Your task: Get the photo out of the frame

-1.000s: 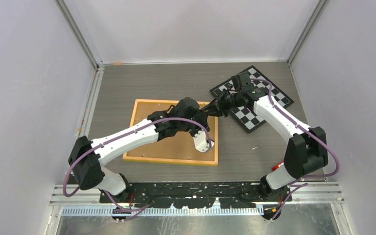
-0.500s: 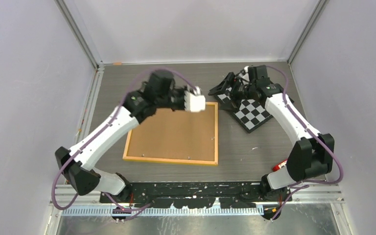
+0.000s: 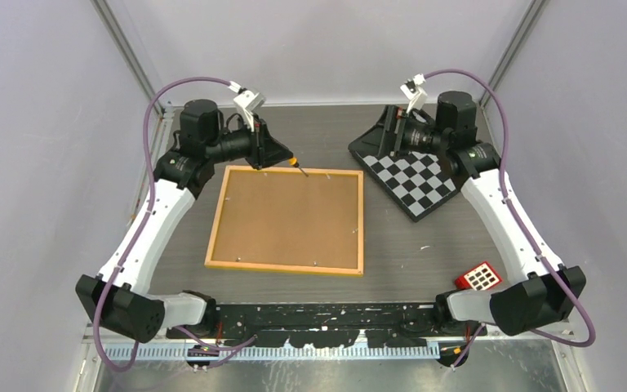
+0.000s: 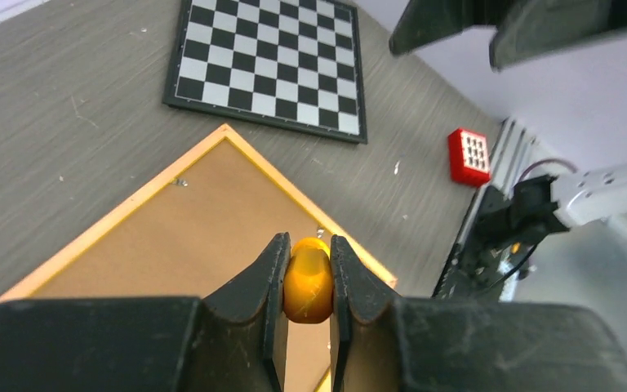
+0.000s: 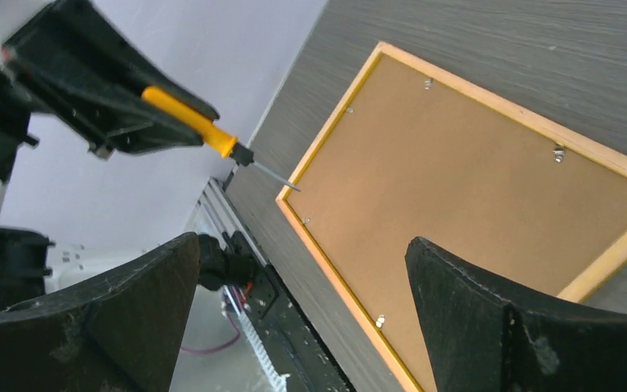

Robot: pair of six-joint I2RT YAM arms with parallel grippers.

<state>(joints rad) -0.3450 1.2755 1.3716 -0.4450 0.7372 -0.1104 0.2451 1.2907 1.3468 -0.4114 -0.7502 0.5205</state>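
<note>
Frame (image 3: 286,268) lies back-up at mid-table, and all it shows inside its yellow-orange border is the brown backing board (image 3: 290,216). The photo isn't visible in any view (anything under the board is hidden). Left gripper (image 4: 308,241) is clenched on an orange-handled screwdriver (image 5: 192,122). Right gripper (image 5: 300,245) is released, jaws spread wide with nothing between them, up over the far-left corner of the checkerboard (image 3: 424,180). Top view puts the screwdriver tip at the frame's far edge, slightly right of centre. Can't tell if it touches. Left wrist only shows the handle butt pinched between the fingers (image 4: 265,278), no shaft. Right wrist shows the full handle, black collar and thin metal shaft from the side. Right wrist also resolves the metal clips (image 5: 558,152) on the board, five counted there. They're barely specks from the top. Left wrist and top view catch the red block with a white grid (image 3: 479,278) near the right arm's base. Count: one frame, one board, one screwdriver, one checkerboard, one red block.
</note>
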